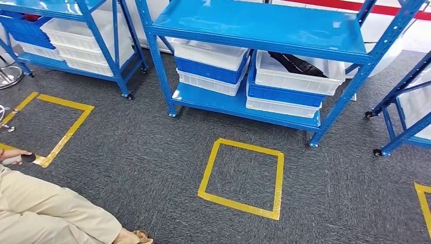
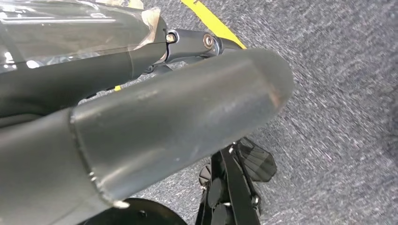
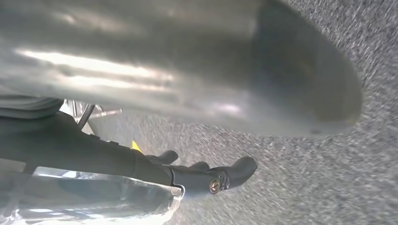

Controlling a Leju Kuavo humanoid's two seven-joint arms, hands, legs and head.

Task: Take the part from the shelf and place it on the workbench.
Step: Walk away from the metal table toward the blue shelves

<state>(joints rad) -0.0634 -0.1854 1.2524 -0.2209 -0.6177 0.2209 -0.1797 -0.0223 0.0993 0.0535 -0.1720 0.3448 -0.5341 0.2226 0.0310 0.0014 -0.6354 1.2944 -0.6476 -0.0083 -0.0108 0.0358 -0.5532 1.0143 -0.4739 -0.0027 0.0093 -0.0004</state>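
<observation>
A long black part lies in a white bin on the lower level of the blue shelf, right of centre in the head view. My left hand hangs over grey carpet, its thick grey thumb stretched out and its dark fingers straight, holding nothing. My right hand also hangs above the carpet, thumb extended and dark fingers apart from it, empty. Both hands are far from the shelf.
Stacked white and blue bins fill the shelf's left side. A second blue shelf stands at the left, and another at the right. A yellow tape square marks the carpet before the shelf. A seated person's legs and hand are lower left.
</observation>
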